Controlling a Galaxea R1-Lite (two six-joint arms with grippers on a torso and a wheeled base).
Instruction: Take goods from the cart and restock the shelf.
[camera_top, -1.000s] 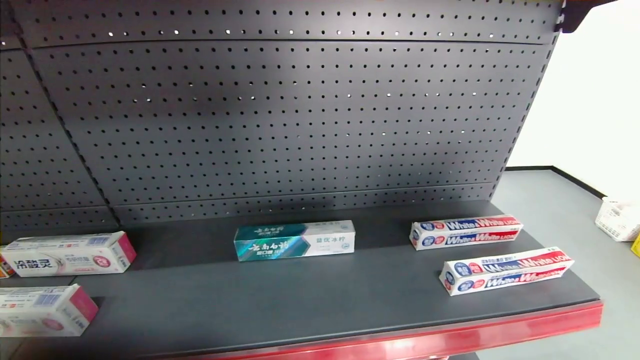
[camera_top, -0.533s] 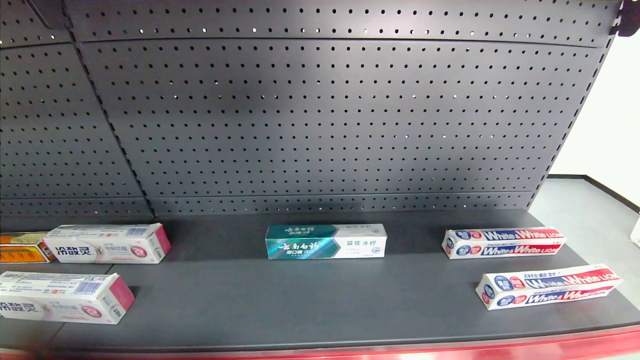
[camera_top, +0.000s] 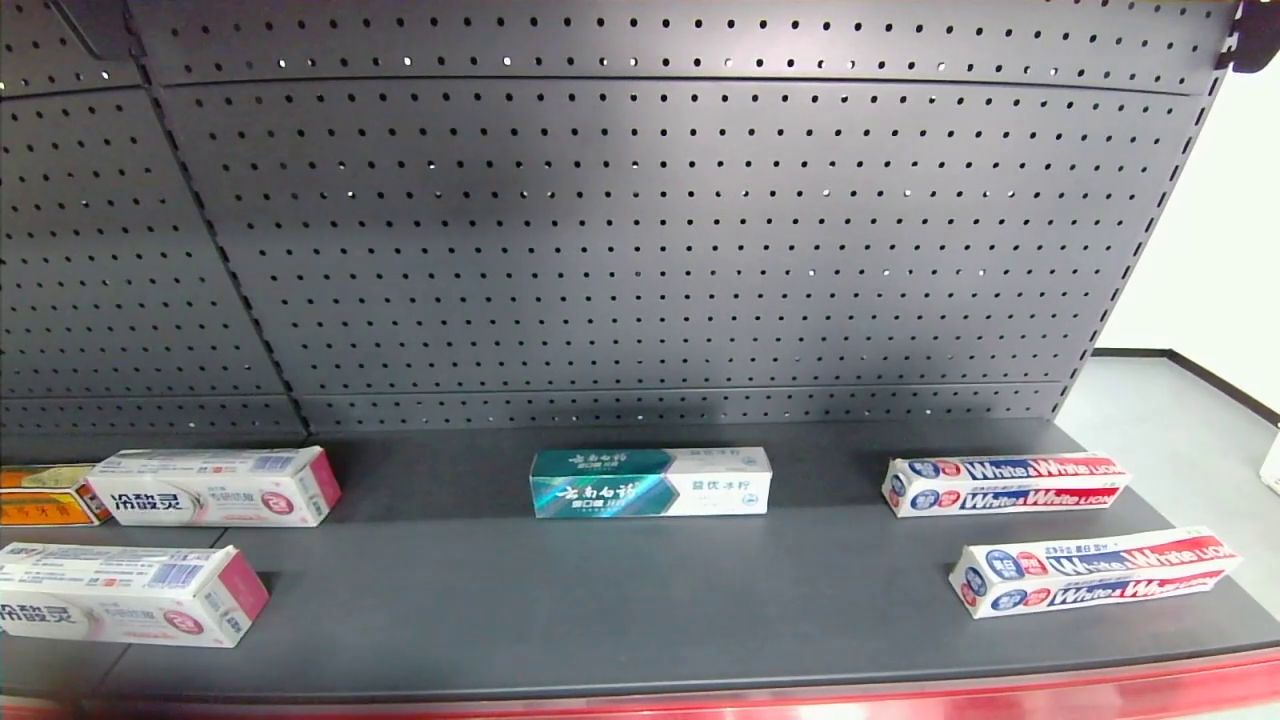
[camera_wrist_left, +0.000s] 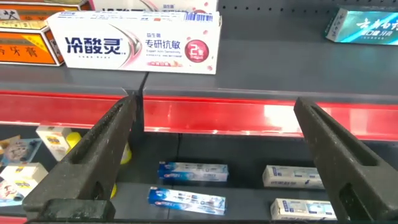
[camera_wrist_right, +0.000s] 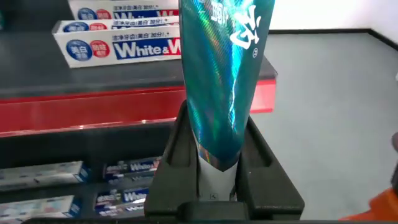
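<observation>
Held box (camera_wrist_right: 225, 74): teal foil carton, one end seated btwn the fingers of the R pincer (camera_wrist_right: 217, 144), which is clamped on both its sides. Long axis runs straight out along the fingers, away from the wrist; far end is cut off by the frame edge. It sits out in front of the shelf (camera_top: 600, 600), R of the teal box (camera_top: 650, 482) lying there.

L pincer (camera_wrist_left: 216, 106): fingers spread wide, nothing btwn them. It's out in front of the red lip (camera_wrist_left: 261, 118), L of the teal box.

Teal box lies flat mid-shelf, long axis along the red lip, teal end L, white end R. R of it are two white-red boxes (camera_top: 1005, 484), (camera_top: 1095, 572), flat, running the same way; the nearer one is a bit skewed, R end farther back. L of it are two pink-white boxes (camera_top: 215, 487), (camera_top: 130, 596), flat, pink ends toward the teal box. An orange box (camera_top: 45, 495) lies just beside the rear one, on the side away from the teal box.

Surface: dark grey shelf board, red lip in front, dark pegboard (camera_top: 640, 250) behind. Under the lip there's a lower shelf (camera_wrist_left: 249, 186) w/ more cartons. Room: grey floor (camera_top: 1170, 430) and white wall (camera_top: 1230, 230), far R of the teal box.

Change: vs 0.5 s ago no box has shifted. Vs 1 s ago the whole head view has slid, which is a camera move, not the goods.
</observation>
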